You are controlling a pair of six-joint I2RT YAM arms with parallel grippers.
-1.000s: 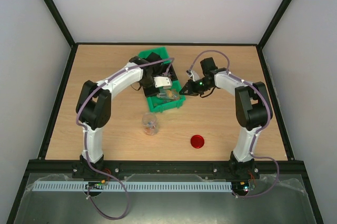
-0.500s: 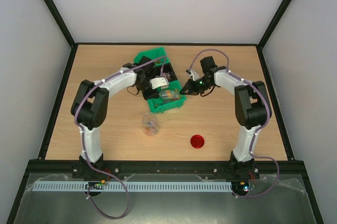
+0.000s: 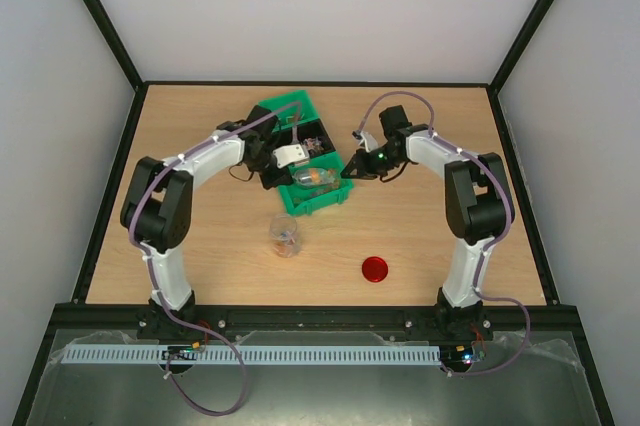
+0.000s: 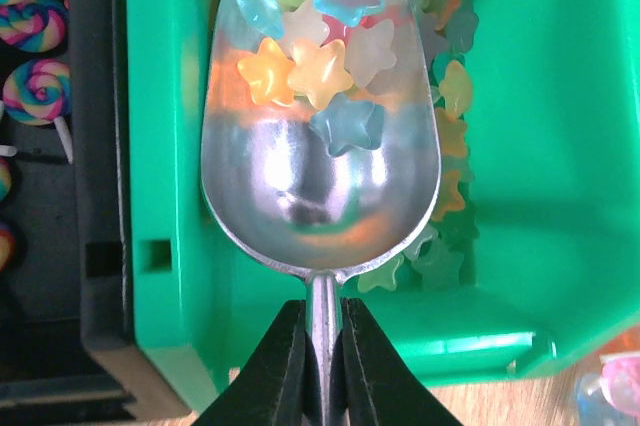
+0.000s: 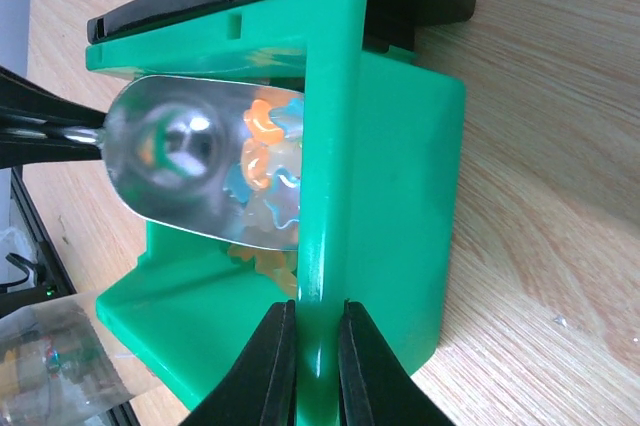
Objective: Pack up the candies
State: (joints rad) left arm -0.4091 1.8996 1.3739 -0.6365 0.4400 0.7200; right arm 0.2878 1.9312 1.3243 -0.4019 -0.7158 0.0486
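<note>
My left gripper (image 4: 322, 356) is shut on the handle of a metal scoop (image 4: 320, 146), also in the top view (image 3: 312, 178). The scoop holds several star-shaped candies (image 4: 315, 46) in orange, yellow, blue and pink over the green bin (image 4: 520, 96). More candies (image 4: 450, 136) lie in the bin beside the scoop. My right gripper (image 5: 318, 366) is shut on the bin's wall (image 5: 330, 196). The scoop and its candies (image 5: 265, 161) also show in the right wrist view. A small clear jar (image 3: 286, 235) with some candies stands on the table in front of the bin.
A red round lid (image 3: 375, 269) lies on the table, right of the jar. A black bin (image 3: 310, 134) with swirl lollipops (image 4: 30, 91) stands behind the green bin. Dark frame rails border the wooden table (image 3: 200, 246).
My left arm has swung out to the left and drawn the scoop back with candies in it. The green bin has shifted slightly. My right gripper has stayed on the bin's wall.
</note>
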